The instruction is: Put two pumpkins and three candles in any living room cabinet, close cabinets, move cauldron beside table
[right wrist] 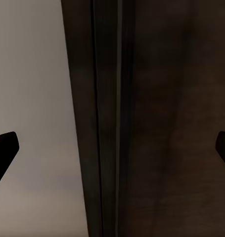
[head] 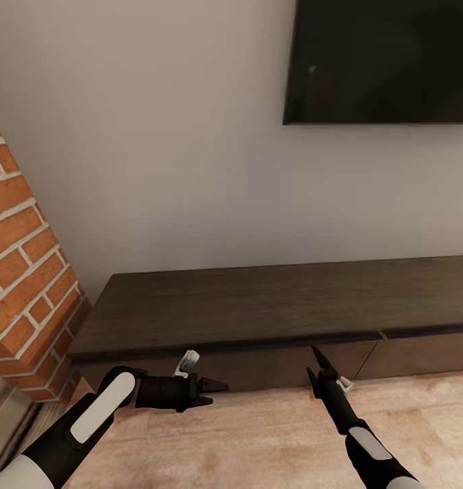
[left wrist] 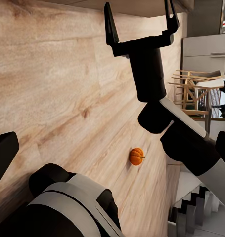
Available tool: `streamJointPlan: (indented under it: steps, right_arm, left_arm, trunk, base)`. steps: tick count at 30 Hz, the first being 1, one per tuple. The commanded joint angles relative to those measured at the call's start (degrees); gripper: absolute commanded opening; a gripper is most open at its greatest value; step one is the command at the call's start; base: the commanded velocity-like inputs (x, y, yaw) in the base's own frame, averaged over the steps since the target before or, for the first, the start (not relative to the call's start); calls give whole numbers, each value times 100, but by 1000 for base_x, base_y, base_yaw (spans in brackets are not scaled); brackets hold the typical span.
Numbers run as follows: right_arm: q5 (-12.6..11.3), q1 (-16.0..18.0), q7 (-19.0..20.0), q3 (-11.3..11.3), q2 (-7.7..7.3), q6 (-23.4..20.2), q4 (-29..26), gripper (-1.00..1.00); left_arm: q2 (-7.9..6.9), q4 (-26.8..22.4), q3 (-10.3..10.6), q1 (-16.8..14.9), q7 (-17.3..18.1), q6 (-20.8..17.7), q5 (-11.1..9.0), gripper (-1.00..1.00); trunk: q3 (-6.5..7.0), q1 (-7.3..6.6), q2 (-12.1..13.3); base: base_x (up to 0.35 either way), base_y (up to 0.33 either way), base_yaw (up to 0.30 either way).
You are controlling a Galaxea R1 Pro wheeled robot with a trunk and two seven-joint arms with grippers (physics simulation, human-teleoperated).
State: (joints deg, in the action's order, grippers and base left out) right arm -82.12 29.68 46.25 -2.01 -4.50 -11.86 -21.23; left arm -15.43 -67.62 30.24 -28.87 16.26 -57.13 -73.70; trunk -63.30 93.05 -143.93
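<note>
- Wall: plain pale surface rising behind the cabinet; a dark screen is mounted high at the right, its lower edge well above the cabinet top.
- Cabinet: long, low, dark-brown unit running along the wall to the right edge of the head view. Flat top bare. Drawer fronts sit flush under the overhanging front edge, with a vertical seam between two fronts just right of the right arm. All fronts in view shut.
- Floor: light wood planks, open between the cabinet front and the robot.
- Brick column: red brick with pale mortar, tilted in view, standing just beside the cabinet's left end.
- Left gripper: held low before the cabinet's left part, pointing toward the right arm; fingers spread wide, holding nothing.
- Right gripper: raised to the cabinet's front edge; fingers spread wide with nothing between them. The right wrist view looks closely at the dark front edge, with the pale wall beyond.
- Pumpkin: small, orange, ribbed, lying alone on the floor in the left wrist view, beside the right arm's forearm as seen there and well apart from the cabinet.
</note>
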Motion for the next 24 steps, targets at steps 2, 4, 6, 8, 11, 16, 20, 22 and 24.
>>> streamJointPlan:
  steps: [2, 4, 6, 8, 11, 16, 20, 22, 24]
  right_arm:
    - [-32, 3, 17, -17, 2, -43, 46, 100]
    - [-27, 3, 33, -13, 2, -10, 178, 100]
    - [-25, 3, 49, -15, 2, 3, 279, 100]
    - [-22, 3, 70, -12, 2, 15, 393, 100]
    - [-18, 3, 87, -7, 2, 23, 437, 100]
    - [-15, 3, 93, -2, 2, 28, 450, 100]
    - [-2, 3, 87, 6, 2, 49, 452, 100]
    - [87, 3, 86, 7, 2, 121, 453, 100]
    - [172, 3, 82, 4, 5, 162, 453, 100]
  left_arm:
    - [-6, 1, 8, -5, 52, 1, 42, 100]
    - [-10, -1, 8, -5, 52, -1, 44, 100]
    - [-11, 0, 8, -5, 52, 0, 43, 100]
    - [-12, 3, 8, -5, 52, 0, 44, 100]
    - [-13, 3, 8, -5, 52, 0, 44, 100]
    - [-12, 3, 8, -5, 52, 0, 44, 100]
    - [-13, -3, 8, -5, 52, 0, 48, 100]
    - [-13, -4, 8, -5, 52, 1, 45, 100]
    - [-13, -4, 8, -5, 52, 1, 47, 100]
  trunk:
    - [-5, -1, -2]
    - [-5, -1, -2]
    - [-5, -1, -2]
    - [-27, 1, -3]
    - [-71, 7, -6]
    - [-71, 7, -6]
    - [-71, 7, -6]
    - [-71, 7, -6]
    - [-71, 7, -6]
  base:
    - [0, 0, 0]
    - [0, 0, 0]
    - [0, 0, 0]
    - [0, 0, 0]
    - [0, 0, 0]
    - [0, 0, 0]
    - [0, 0, 0]
    - [71, 33, 0]
    - [139, 75, 0]
